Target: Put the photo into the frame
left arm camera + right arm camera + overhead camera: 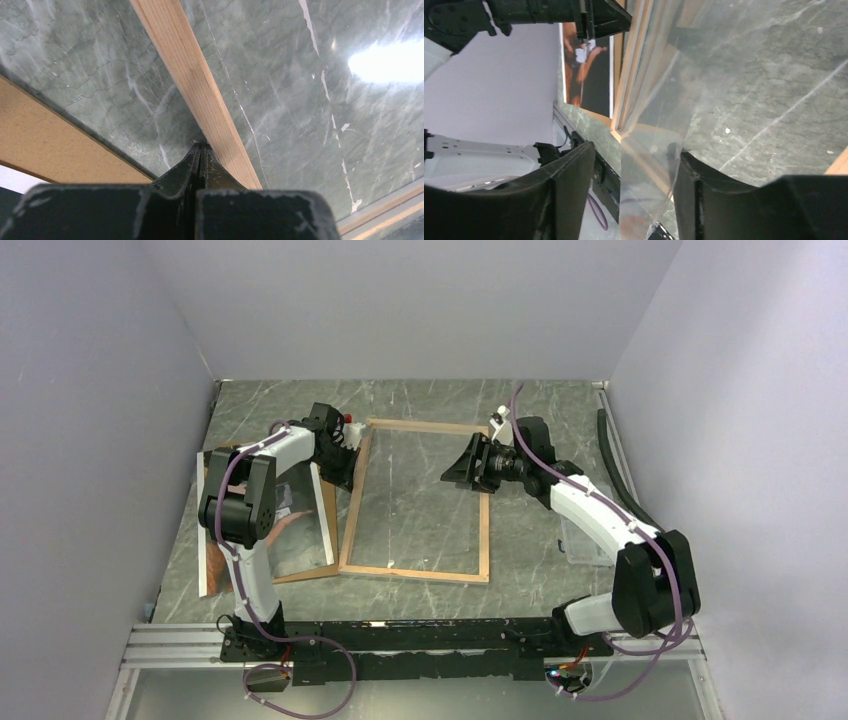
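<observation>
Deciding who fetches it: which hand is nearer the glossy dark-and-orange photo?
Left. Left hand is shut at the left rail of the pale wooden frame, beside the photo; right hand is across the frame, by its right rail.

Lilac walls point(400, 300) enclose a green marble tabletop point(430, 400).

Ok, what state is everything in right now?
frame: flat, wood back up, no photo inside
photo: flat on brown board, left of frame
left gripper: shut, tips by frame rail
right gripper: open, straddling clear sheet
clear sheet: tilted up off the table
</observation>
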{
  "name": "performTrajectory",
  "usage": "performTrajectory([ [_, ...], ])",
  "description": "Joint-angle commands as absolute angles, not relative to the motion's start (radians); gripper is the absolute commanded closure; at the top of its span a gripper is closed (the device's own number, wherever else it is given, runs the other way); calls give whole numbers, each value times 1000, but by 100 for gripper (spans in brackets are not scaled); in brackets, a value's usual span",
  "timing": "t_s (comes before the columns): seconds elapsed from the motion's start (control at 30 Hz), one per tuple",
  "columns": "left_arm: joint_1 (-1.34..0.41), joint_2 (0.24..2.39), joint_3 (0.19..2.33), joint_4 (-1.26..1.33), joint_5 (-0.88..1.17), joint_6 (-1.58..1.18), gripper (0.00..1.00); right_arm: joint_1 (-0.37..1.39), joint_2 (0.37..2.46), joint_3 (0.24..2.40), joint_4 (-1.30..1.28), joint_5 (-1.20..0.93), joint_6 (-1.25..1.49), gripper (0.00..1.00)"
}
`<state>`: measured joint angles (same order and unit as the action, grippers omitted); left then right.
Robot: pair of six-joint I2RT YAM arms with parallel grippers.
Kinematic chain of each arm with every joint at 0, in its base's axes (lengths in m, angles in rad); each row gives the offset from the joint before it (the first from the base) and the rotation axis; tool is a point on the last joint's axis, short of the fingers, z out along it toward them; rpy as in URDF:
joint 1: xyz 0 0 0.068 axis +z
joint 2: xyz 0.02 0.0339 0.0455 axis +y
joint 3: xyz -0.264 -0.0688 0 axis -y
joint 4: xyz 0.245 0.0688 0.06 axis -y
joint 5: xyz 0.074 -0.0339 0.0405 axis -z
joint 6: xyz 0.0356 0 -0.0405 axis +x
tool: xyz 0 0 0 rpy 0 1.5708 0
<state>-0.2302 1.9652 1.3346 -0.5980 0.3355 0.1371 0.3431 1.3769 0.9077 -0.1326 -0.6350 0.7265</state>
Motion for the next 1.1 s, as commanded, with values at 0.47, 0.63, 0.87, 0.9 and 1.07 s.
performTrajectory([
  [0.47,-242,1942,1311,-629,373,139,97,444,1226,916,-228,-341,785,55],
  [0.63,-241,1942,1314,-629,376,138,97,466,1271,975,-293,-264,769,71],
  [0.87,-241,1940,1316,-630,379,141,97,483,1317,1015,-294,-192,779,68],
  [0.9,-241,1941,1316,-630,378,141,97,485,1324,1017,-282,-185,782,66],
  [1.07,-239,1947,1315,-628,384,141,97,496,1377,1021,-212,-163,824,54],
])
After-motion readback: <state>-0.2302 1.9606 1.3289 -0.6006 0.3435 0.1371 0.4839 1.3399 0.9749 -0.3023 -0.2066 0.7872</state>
